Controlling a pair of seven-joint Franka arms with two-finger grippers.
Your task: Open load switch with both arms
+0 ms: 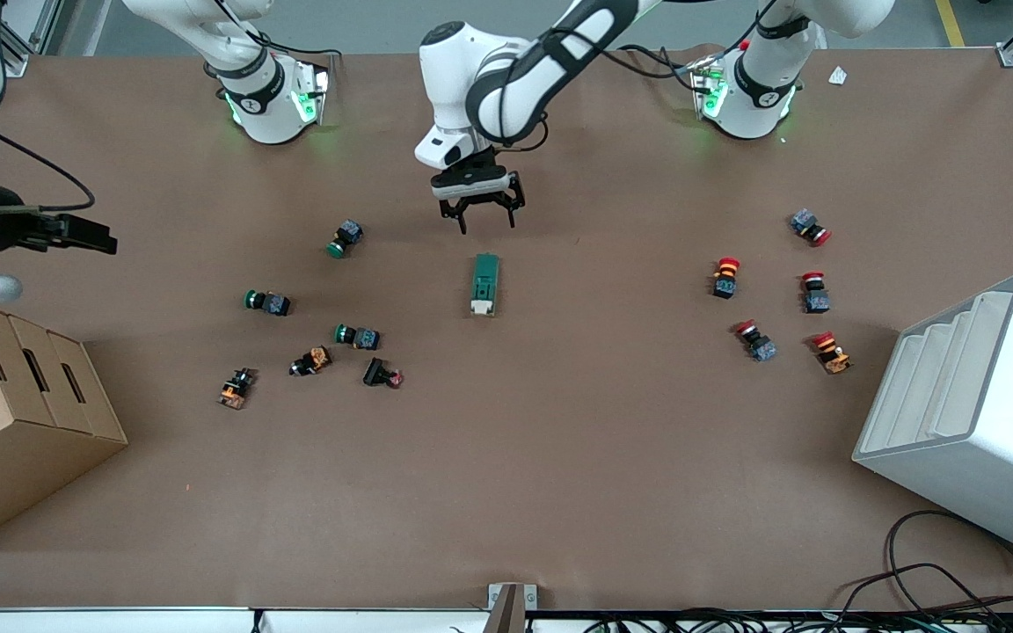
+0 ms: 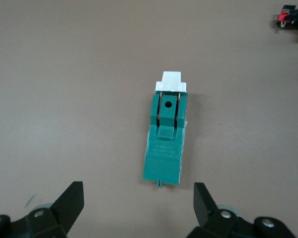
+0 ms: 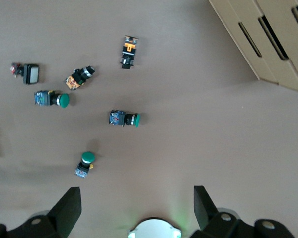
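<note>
The load switch (image 1: 485,284), a dark green oblong block with a white lever piece at the end nearer the front camera, lies flat in the middle of the table. My left gripper (image 1: 487,218) hangs open well above the table, beside the switch's green end toward the arm bases. In the left wrist view the switch (image 2: 166,134) lies just ahead of the left gripper (image 2: 138,187), outside the spread jaws. My right gripper (image 1: 93,233) is held high over the right arm's end of the table, open and holding nothing (image 3: 136,191).
Green push buttons (image 1: 346,237) (image 1: 267,302) and small orange-and-black parts (image 1: 236,388) lie toward the right arm's end. Red push buttons (image 1: 725,277) lie toward the left arm's end. A cardboard box (image 1: 23,413) and a white stepped bin (image 1: 972,413) flank the table.
</note>
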